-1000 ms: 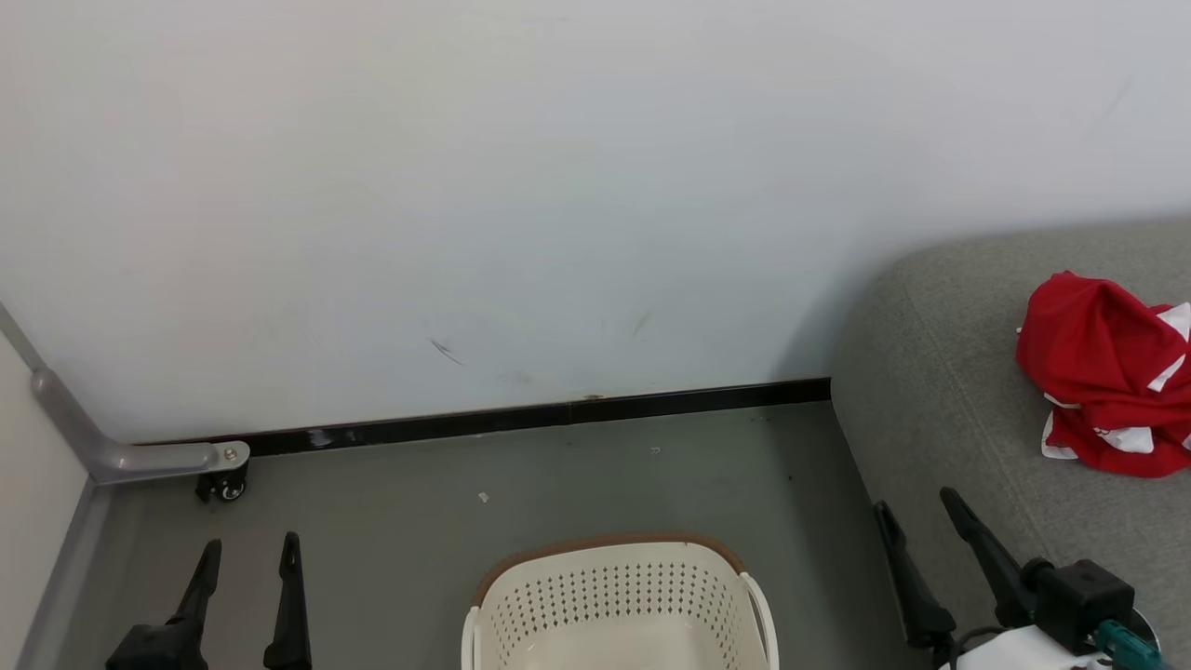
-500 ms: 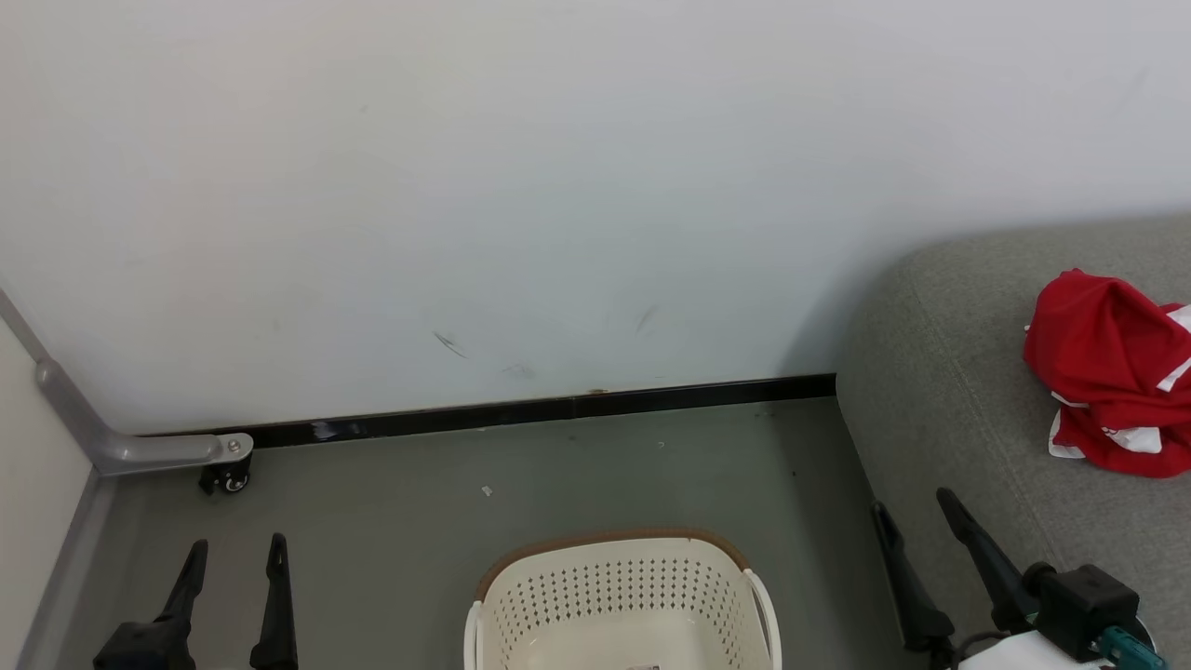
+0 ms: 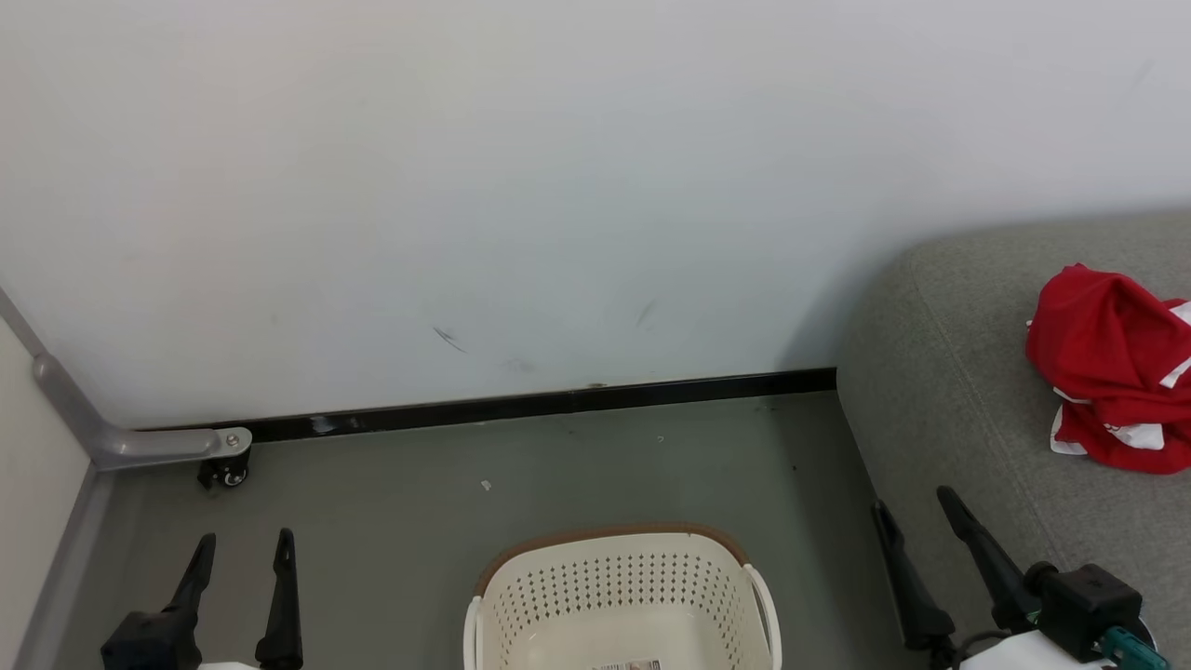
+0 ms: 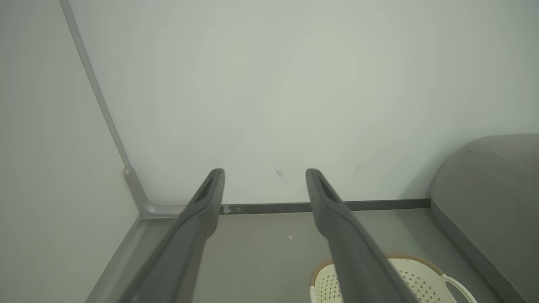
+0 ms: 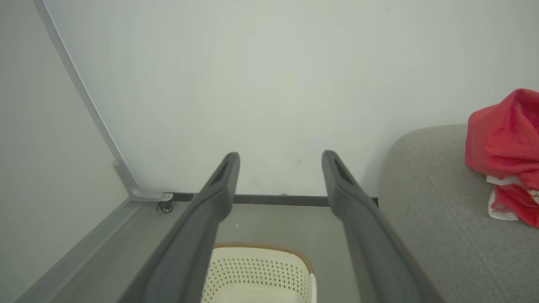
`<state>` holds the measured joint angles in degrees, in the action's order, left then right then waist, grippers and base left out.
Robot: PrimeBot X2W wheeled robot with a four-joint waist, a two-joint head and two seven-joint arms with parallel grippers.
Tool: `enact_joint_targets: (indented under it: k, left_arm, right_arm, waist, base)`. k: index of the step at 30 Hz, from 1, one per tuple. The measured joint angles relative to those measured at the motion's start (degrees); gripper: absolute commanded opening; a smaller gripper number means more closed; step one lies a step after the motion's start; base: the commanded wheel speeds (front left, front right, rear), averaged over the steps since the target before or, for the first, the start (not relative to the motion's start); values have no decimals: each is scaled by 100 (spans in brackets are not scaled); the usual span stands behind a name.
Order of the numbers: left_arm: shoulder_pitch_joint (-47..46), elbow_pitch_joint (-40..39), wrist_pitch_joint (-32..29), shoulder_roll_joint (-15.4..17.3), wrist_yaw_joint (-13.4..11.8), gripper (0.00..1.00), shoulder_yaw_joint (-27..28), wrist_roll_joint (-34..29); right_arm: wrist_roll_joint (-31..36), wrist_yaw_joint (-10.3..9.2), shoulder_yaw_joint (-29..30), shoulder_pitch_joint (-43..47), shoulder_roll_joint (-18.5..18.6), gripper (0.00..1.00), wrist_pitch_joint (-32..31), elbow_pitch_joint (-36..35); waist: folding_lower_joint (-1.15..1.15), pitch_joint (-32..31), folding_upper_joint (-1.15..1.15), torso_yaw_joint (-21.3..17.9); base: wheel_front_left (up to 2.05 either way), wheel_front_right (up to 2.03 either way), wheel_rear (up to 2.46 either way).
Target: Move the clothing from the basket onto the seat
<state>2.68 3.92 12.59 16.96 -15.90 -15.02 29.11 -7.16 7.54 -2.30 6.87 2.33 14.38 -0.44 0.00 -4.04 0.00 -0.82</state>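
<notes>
Red clothing [image 3: 1107, 368] heaped on seat [image 3: 940, 400] at 3 o'clock: soft, light, limp, I judge; I'd pinch a raised fold. Left tool [image 3: 247, 538] and right tool [image 3: 912, 500] spread apart, holding nothing.

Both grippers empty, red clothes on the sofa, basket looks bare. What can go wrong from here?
1. The basket is cut off by the head view's bottom edge. Just the far part of its floor shows, so a garment lying nearer the robot could be missed.
2. The open right gripper sits close beside the seat; a swing toward it may snag the upholstery.
</notes>
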Motion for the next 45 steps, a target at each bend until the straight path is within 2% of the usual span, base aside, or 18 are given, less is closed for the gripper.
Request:
enact_joint_targets:
  k: [9,10,15,22,33,38,45]
  left_arm:
    - [-133,25,-93,23,41,100,-21,0]
    - [-113,64,-93,-4,42,0,-32,2]
    - [128,268,-122,-272,44,0,-130,20]
    - [130,267,-193,-297,125,0,-20,355]
    - [128,269,-378,-445,334,0,187,1143]
    - [124,276,-485,-495,455,0,293,1440]
    - [120,307,-605,-604,609,0,433,1891]
  right_arm:
    - [-1,0,8,0,0,100,0,-30]
    - [2,1,1,3,-5,0,-3,19]
    - [-8,1,-57,186,-49,0,-23,261]
    - [-348,1,-155,246,-49,0,-23,198]
    - [-1478,1,-165,322,-49,0,-46,114]
    - [-1985,0,-57,311,-49,0,-162,155]
    - [-2639,0,-18,207,-7,0,-300,254]
  waist:
    - [0,38,0,27]
    - [0,39,0,27]
    - [0,41,0,27]
    - [0,55,0,21]
    - [4,106,0,30]
    - [20,125,0,40]
    - [56,129,0,48]
  base:
    - [0,0,0]
    - [0,0,0]
    - [0,0,0]
    - [0,0,0]
    - [0,0,0]
    - [0,0,0]
    - [0,0,0]
